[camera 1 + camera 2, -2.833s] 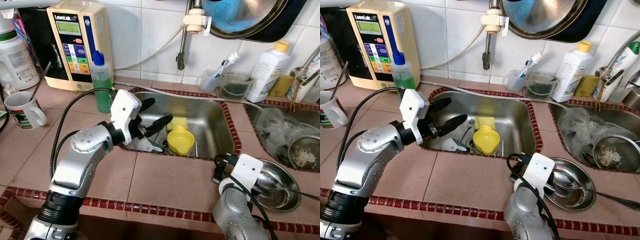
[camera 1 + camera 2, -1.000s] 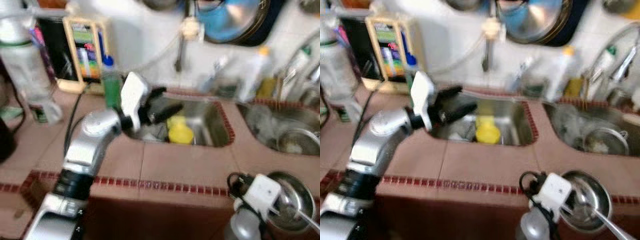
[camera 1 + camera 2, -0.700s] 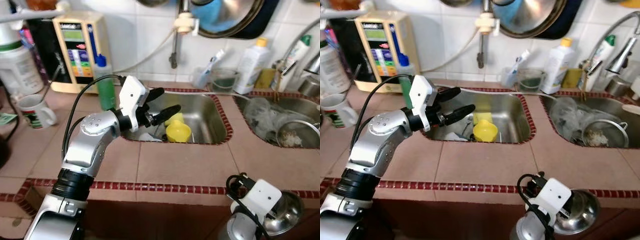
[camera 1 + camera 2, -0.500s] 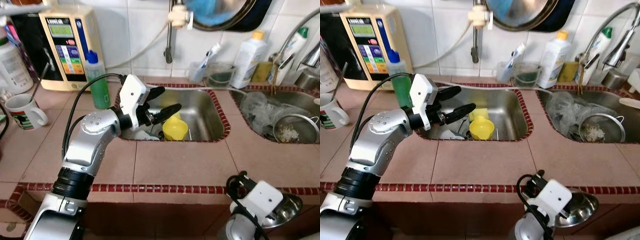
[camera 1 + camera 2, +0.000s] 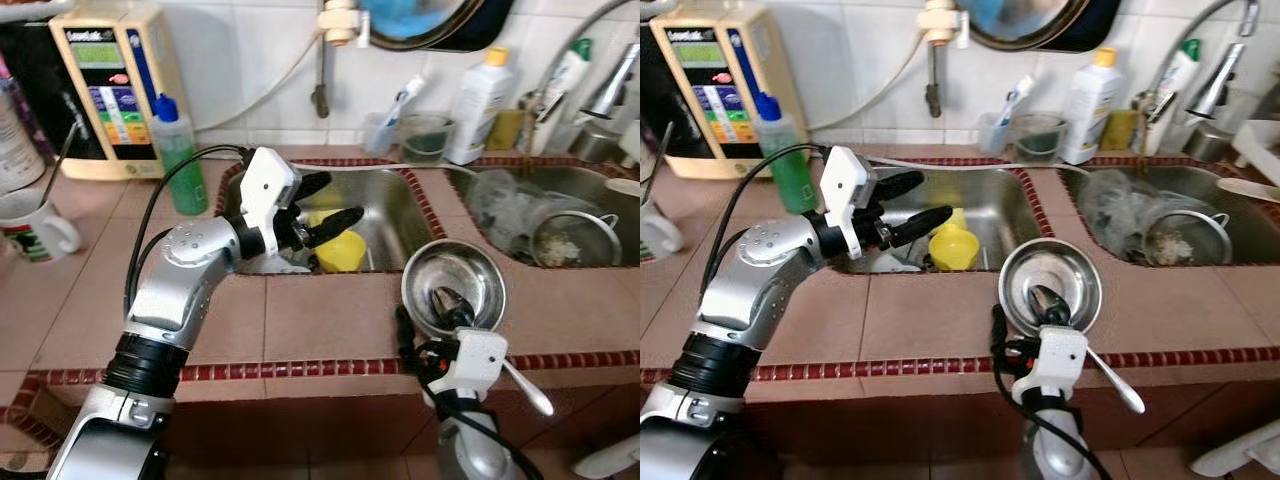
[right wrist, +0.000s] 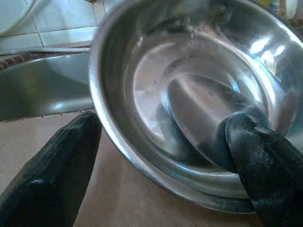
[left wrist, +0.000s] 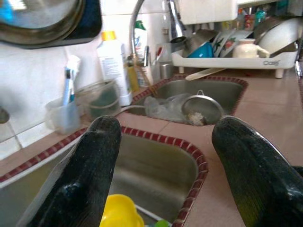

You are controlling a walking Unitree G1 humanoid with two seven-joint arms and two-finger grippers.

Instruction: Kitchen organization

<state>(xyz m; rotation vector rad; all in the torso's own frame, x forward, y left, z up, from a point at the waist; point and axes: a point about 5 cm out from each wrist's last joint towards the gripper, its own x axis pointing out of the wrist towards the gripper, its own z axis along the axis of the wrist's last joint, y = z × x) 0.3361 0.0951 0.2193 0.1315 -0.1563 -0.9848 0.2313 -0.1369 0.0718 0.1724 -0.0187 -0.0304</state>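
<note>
Our view has swung, but the real change is the steel bowl: half a second ago it sat low at the lower right edge of the frame, and now it is at the centre right, over the counter just in front of the sinks. Our right gripper is wide open around the bowl's rim, one finger inside, one outside. A spoon juts out below it. Our left gripper still hovers with jaws released over the left sink, above the yellow cup. We judge the bowl is heading for a sink.
</note>
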